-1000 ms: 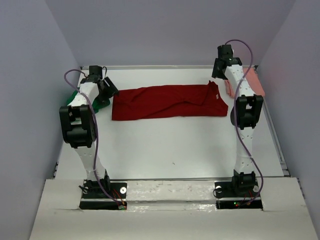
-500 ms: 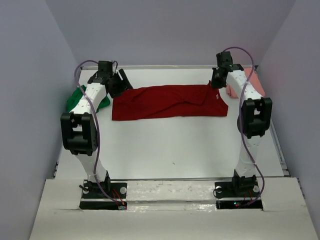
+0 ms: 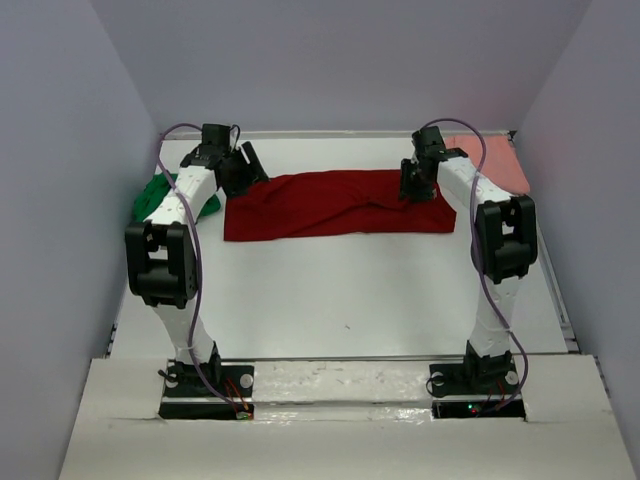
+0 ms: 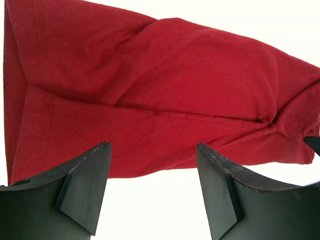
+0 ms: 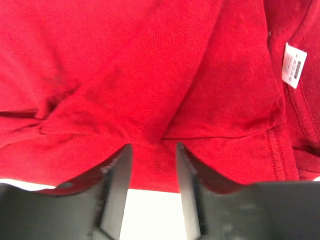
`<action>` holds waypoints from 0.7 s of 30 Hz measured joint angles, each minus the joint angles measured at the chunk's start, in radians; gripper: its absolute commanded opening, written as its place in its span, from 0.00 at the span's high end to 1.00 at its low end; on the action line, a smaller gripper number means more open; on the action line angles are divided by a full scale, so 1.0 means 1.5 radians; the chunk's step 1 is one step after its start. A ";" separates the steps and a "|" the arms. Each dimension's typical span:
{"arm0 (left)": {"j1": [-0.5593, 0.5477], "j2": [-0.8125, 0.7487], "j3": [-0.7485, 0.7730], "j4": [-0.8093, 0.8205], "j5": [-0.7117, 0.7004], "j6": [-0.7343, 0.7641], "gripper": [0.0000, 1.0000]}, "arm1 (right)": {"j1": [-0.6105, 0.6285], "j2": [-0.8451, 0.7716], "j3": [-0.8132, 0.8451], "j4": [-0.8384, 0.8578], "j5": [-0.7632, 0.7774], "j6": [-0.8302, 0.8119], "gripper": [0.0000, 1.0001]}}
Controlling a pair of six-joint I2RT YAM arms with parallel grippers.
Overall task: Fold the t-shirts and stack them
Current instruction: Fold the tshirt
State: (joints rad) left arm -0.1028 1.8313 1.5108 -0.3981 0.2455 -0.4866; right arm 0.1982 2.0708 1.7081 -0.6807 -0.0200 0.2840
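Observation:
The dark red t-shirt [image 3: 335,203] lies folded into a long strip across the far middle of the table. My left gripper [image 3: 245,166] is open over the strip's left end; in the left wrist view the gripper [image 4: 151,150] hovers at the near edge of the red shirt [image 4: 150,85], holding nothing. My right gripper [image 3: 415,181] is open over the strip's right end; in the right wrist view the gripper [image 5: 153,150] straddles the hem of the red shirt [image 5: 140,65]. The bright green t-shirt [image 3: 158,196] lies bunched at the far left. The salmon pink t-shirt [image 3: 492,160] lies at the far right corner.
The table [image 3: 340,290] is white, with grey walls close on the left, right and back. A white label [image 5: 292,65] shows inside the red shirt's collar. Both arm bases stand at the near edge.
Both grippers have swung inward: the left from over the green shirt to the red shirt's left end, the right from beside the pink shirt to its right end. The shirts have not moved.

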 measured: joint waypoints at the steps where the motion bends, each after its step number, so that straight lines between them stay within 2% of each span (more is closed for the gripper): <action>1: 0.000 0.000 0.000 -0.002 -0.002 0.001 0.23 | 0.000 0.000 -0.005 0.003 -0.004 0.000 0.50; 9: 0.000 0.000 0.000 -0.007 -0.005 0.007 0.23 | 0.000 0.001 -0.021 0.021 -0.018 -0.001 0.54; 21: 0.000 0.000 0.000 -0.007 -0.004 0.007 0.23 | 0.003 0.022 -0.038 0.034 -0.030 0.000 0.67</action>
State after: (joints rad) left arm -0.1028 1.8313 1.5112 -0.4088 0.2390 -0.4759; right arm 0.2020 2.1044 1.6516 -0.6300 -0.0643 0.2840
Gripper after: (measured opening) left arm 0.770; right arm 0.359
